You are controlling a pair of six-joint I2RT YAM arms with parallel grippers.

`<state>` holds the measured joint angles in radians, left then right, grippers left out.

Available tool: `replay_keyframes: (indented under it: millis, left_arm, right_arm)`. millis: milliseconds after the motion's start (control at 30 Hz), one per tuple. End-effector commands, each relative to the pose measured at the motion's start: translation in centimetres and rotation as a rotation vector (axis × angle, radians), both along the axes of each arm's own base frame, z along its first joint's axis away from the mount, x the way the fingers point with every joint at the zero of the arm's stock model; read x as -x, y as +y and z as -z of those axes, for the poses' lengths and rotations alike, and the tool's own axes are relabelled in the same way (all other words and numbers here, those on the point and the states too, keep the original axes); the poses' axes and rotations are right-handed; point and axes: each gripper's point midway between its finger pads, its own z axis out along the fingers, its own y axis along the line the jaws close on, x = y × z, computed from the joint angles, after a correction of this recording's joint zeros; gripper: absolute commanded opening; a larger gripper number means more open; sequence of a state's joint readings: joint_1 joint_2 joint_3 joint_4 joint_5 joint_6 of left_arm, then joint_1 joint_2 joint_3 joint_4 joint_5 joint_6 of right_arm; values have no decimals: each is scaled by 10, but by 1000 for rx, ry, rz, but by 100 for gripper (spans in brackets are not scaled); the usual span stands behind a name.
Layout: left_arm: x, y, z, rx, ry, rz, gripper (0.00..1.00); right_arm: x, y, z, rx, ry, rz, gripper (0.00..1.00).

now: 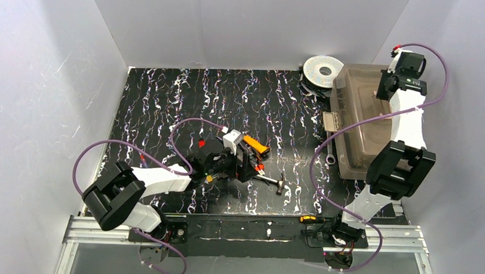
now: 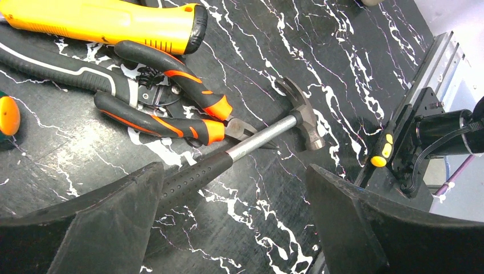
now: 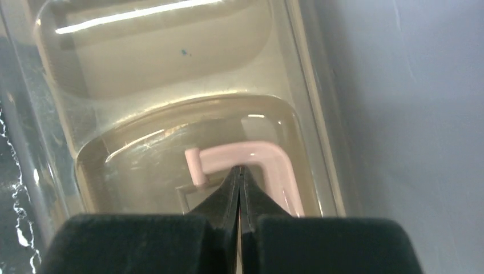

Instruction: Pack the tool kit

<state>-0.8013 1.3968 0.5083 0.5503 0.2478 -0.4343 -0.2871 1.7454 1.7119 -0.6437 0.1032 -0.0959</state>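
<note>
The smoky-brown toolbox (image 1: 357, 126) stands at the table's right edge with its lid down. My right gripper (image 1: 386, 93) hangs over it, shut, its tips (image 3: 240, 170) pressed against the inner bend of the cream lid handle (image 3: 268, 158) with nothing between them. Mid-table lie a hammer (image 2: 257, 137), pliers with black and orange-red grips (image 2: 165, 108) and an orange-yellow tool handle (image 2: 114, 23). My left gripper (image 2: 233, 172) is low over them and open. The hammer's black grip (image 2: 188, 178) runs under the left finger (image 2: 114, 222), while the right finger (image 2: 371, 222) stands apart from it.
A round white spool (image 1: 323, 70) sits to the left of the toolbox's far end. A small wrench (image 1: 330, 157) lies by the toolbox's left side. A yellow-and-black part (image 2: 381, 153) is on the near rail. White walls close in the table on three sides.
</note>
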Motion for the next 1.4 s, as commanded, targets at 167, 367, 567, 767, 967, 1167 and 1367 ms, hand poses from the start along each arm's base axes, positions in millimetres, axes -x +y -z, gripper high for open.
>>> replay_keyframes:
  millis: [167,367,567,767,967,1167,1367]
  left_arm:
    - [-2,1,-20,37,-80,2,95]
    - [-2,1,-20,38,-82,3,95]
    - [-2,1,-19,33,-84,0,96]
    - [-3,2,-19,27,-87,-1,96]
    - [-4,6,-23,18,-108,-13,96]
    - [-5,8,-25,17,-119,-14,96]
    - [-7,-6,-34,67,-85,-4,98]
  right_arm:
    - [55,15,39,-44,201,128,1]
    - [52,48,-6,-137,88,-11,1]
    - [74,90,23,-184,239,-147,1]
    - [90,125,58,-256,315,-235,1]
    - [93,157,42,-325,260,-338,1]
    - [91,123,8,-186,158,-160,1]
    - [91,97,-54,-108,-5,-28,22]
